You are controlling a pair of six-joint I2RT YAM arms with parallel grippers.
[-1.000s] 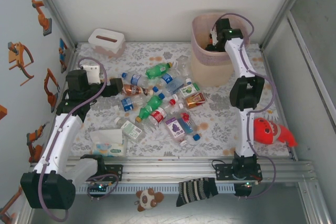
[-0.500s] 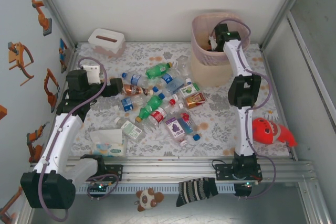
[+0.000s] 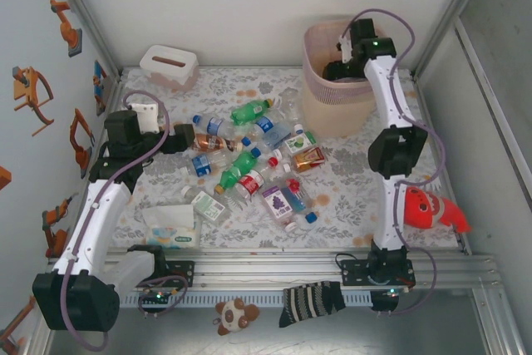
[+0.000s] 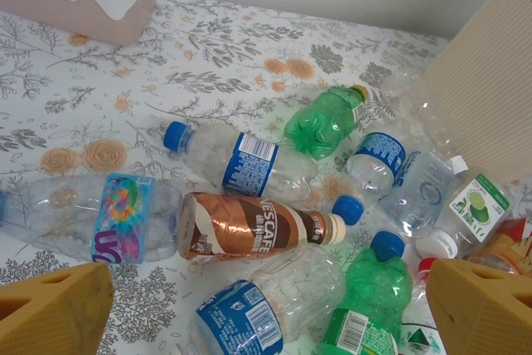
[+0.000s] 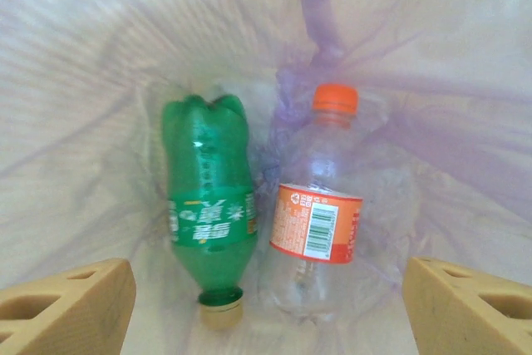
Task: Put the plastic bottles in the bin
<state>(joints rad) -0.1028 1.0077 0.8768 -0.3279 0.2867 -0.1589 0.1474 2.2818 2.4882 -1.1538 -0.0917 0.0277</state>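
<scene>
Lying in a loose heap on the middle of the flower-printed surface (image 3: 353,193), the small green and clear plastic bottles (image 3: 249,164) are mostly yet to be cleared. Two of them, a green bottle with a green label (image 5: 208,197) and a clear bottle with an orange label and orange cap (image 5: 320,222), rest side by side on the translucent purple liner (image 5: 432,122) at the bottom of the tall beige bin (image 3: 324,114). Among the nearest to a hand is the brown, copper-wrapped coffee bottle with a cream cap (image 4: 258,230). It lies on its side just ahead of the left hand (image 4: 266,309), near the heap's left edge, its long axis running roughly from one yellow finger (image 4: 50,309) towards the other, cap to the right in the wrist view. A clear bottle with a blue label (image 4: 249,313) lies slantwise under the gap between the fingers. The left hand's jaws stand wide apart and hold nothing. By the look of it, a grasp on the coffee bottle would call for a turn of the wrist, so the jaws close across its body rather than along its length. The right hand (image 3: 337,68) hangs inside the bin's mouth, well apart from the heap, its jaws spread and empty above the two bottles inside. The bin stands to the far right of the heap, so the left arm looks the better placed for the next pick
</scene>
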